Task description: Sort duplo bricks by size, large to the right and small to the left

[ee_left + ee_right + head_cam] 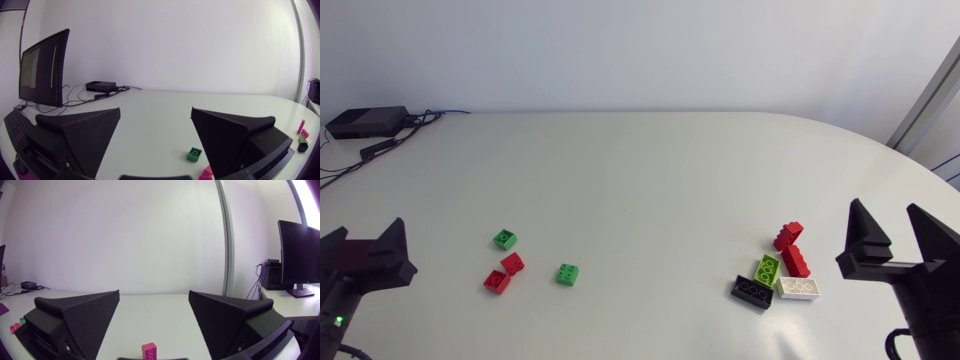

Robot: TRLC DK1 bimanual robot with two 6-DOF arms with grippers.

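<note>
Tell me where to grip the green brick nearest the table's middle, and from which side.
Grip the green brick by two opposite side walls, coming down from above. It sits flat, studs up, apart from the red bricks, so its walls look free.

Beyond the lone green brick (568, 274) and for a long way to its right, the counter (650, 170) lay open. Just to its left, three small bricks (512, 263) stood close together. Well to its right, five large bricks (795, 261) sat packed in one cluster.
</note>
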